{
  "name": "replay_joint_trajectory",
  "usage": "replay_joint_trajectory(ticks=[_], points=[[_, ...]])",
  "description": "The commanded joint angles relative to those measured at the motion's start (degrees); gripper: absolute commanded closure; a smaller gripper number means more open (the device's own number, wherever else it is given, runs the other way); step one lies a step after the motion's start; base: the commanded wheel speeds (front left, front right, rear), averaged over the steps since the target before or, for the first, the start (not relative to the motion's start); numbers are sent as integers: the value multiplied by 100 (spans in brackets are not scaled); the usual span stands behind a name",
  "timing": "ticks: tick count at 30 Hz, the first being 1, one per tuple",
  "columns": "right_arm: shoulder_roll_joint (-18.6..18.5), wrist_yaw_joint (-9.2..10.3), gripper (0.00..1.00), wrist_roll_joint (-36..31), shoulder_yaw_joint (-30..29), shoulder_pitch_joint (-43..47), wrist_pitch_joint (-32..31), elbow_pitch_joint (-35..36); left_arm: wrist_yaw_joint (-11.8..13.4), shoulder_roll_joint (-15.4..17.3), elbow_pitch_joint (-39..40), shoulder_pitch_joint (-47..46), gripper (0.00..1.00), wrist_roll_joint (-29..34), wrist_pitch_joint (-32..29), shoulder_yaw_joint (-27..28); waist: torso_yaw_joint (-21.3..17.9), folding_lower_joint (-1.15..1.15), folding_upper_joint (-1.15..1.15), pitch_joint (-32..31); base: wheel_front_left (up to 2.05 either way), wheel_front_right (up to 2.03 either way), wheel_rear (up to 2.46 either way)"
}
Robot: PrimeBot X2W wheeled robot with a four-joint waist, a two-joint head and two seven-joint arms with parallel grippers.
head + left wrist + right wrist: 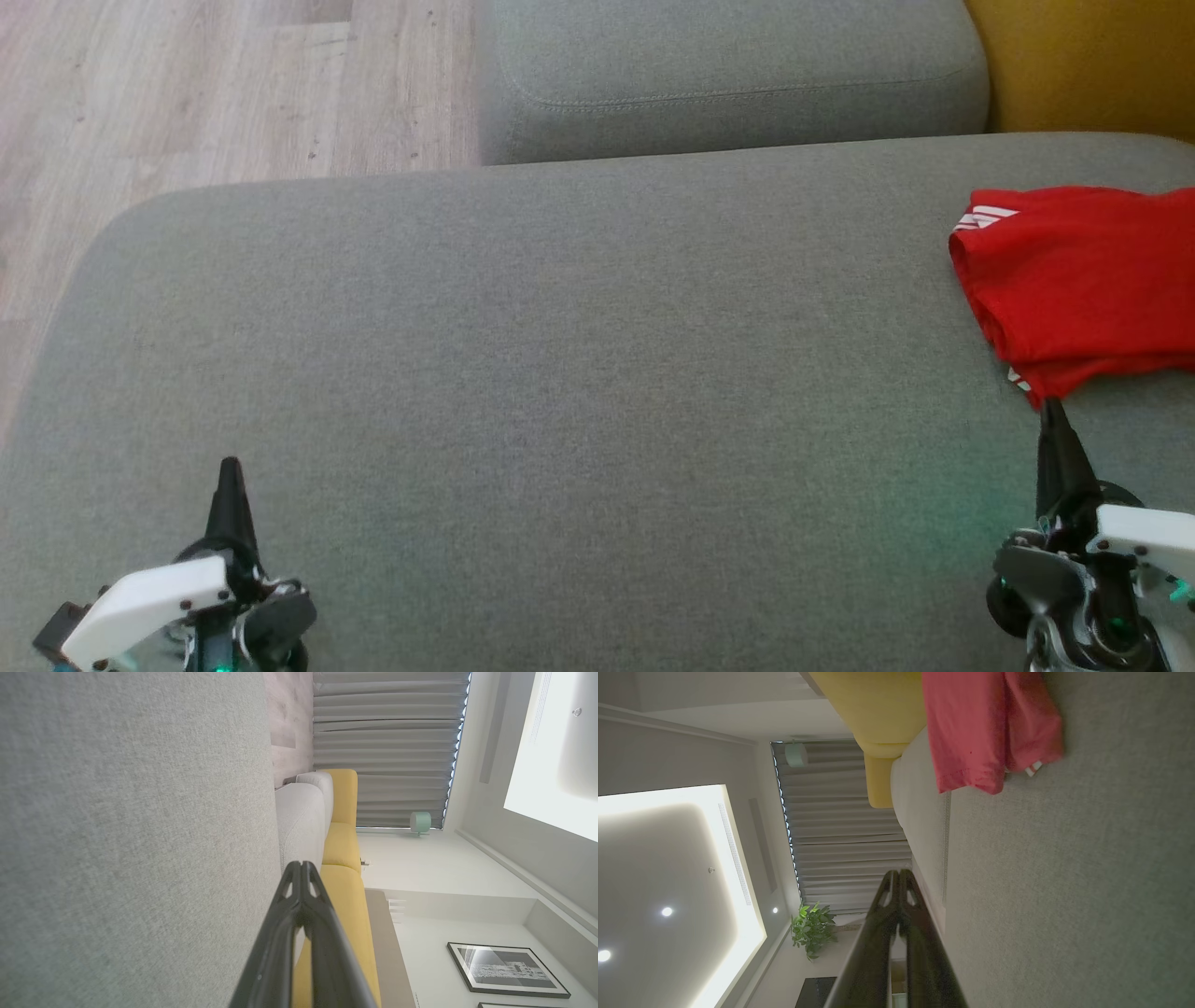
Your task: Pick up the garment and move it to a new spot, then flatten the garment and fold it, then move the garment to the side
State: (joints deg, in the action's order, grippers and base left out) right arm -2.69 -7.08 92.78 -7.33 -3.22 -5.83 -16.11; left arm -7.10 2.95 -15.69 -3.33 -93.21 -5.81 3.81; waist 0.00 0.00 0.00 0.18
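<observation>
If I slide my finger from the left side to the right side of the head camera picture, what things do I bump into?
First the left gripper → then the bare middle of the grey sofa seat → then the red garment.

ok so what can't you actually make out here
- Red garment: the head view's right edge cuts it off, and the right wrist view's top edge does too, so its type and full fold stay unknown.
- White print on it: partly folded under, unreadable.
- Framed picture, left wrist view: too small to tell its subject.
</observation>
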Motion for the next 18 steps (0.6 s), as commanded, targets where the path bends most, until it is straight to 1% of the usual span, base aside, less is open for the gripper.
replay_joint_trajectory(ticks=[1,18], points=[[-47,-41,100,-32,116,-293,-38,211,-38,30,167,-282,100,65,-30,223,0,0,0,0,0,0,0],[-41,-41,100,-40,107,-294,-45,210,-38,22,166,-283,100,75,-39,235,0,0,0,0,0,0,0]])
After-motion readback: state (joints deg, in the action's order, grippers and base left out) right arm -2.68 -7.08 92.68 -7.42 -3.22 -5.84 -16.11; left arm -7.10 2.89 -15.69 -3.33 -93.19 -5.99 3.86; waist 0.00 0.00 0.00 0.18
